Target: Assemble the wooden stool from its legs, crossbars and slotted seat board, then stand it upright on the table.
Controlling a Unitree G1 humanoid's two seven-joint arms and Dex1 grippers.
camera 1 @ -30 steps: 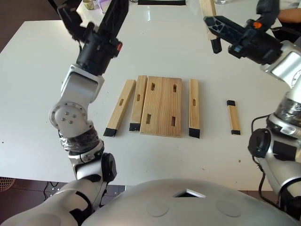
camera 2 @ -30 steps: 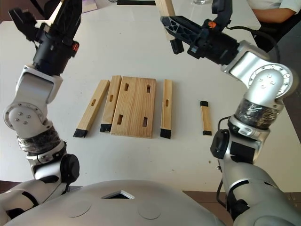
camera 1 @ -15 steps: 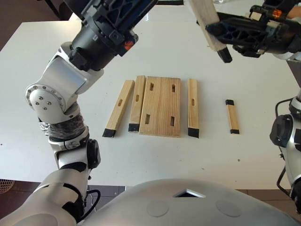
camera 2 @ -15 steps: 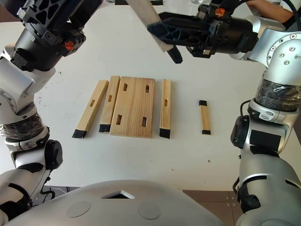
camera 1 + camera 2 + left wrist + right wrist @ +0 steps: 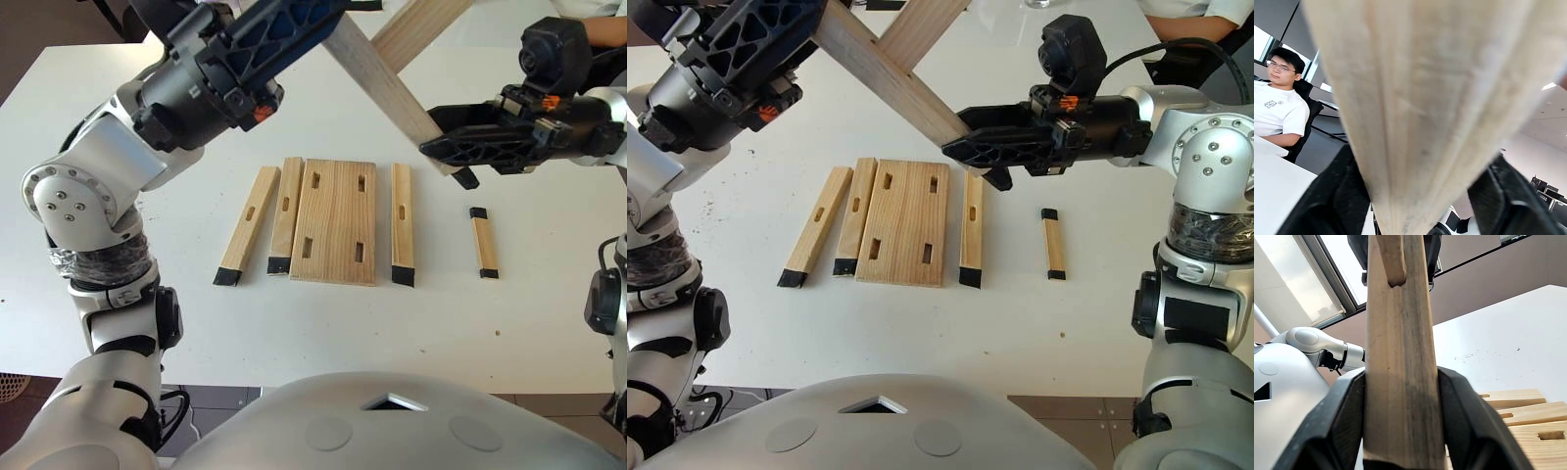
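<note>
My right gripper (image 5: pixel 431 147) is shut on a wooden leg (image 5: pixel 392 93) near its black-tipped end, above the table. The leg slants up to my left gripper (image 5: pixel 328 15). A second wooden bar (image 5: pixel 421 24) crosses it and runs up out of view. In the right wrist view this bar (image 5: pixel 1388 257) sits in the slot of the leg (image 5: pixel 1400 382). In the left wrist view black fingers (image 5: pixel 1337 196) clamp a wooden bar (image 5: pixel 1420 98). The slotted seat board (image 5: pixel 336 222) lies flat below, with two legs (image 5: pixel 250 223) (image 5: pixel 286 213) to its left and one leg (image 5: pixel 403 223) to its right.
A short crossbar (image 5: pixel 484 245) with black ends lies apart at the right of the white table (image 5: pixel 98 147). Bare table surface runs along the left side and the near edge.
Both arms have swung inward over the table. The right-held leg has tilted from near upright to a slant, and its upper end is now between the left gripper's fingers.
</note>
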